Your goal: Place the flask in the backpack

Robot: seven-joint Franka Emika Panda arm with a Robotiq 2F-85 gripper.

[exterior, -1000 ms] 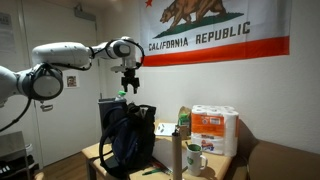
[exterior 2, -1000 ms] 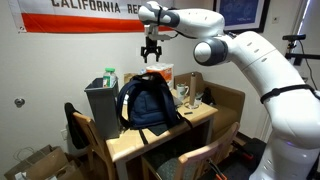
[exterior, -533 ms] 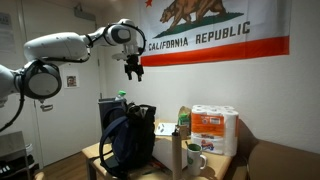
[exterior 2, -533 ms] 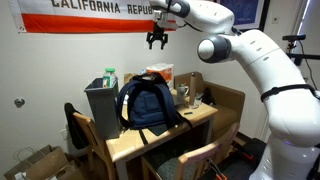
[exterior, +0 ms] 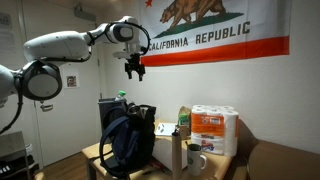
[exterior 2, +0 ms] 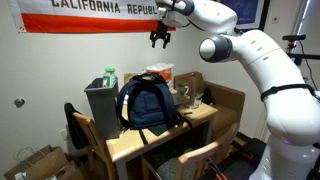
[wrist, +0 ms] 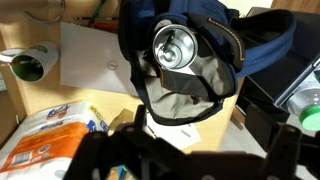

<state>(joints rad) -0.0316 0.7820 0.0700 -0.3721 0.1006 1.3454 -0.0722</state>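
Note:
The backpack [exterior: 128,140] stands upright on the wooden table, also in an exterior view [exterior 2: 150,100]. In the wrist view its mouth [wrist: 250,40] gapes open. The flask [wrist: 172,47] stands inside that mouth, seen end-on with a round shiny top. Its top shows in one exterior view. My gripper [exterior: 134,72] hangs high above the backpack, in front of the wall flag, also in an exterior view [exterior 2: 158,40]. Its dark fingers [wrist: 195,160] are spread apart at the bottom of the wrist view with nothing between them.
A grey bin [exterior 2: 100,100] stands beside the backpack. A paper towel pack [exterior: 213,130], a white mug [exterior: 196,158] and a tall cylinder [exterior: 178,155] sit on the table's other end. Chairs stand around the table [exterior 2: 130,145].
My gripper has risen a little higher above the backpack. In the last half second it barely moved. The flask stays in the backpack.

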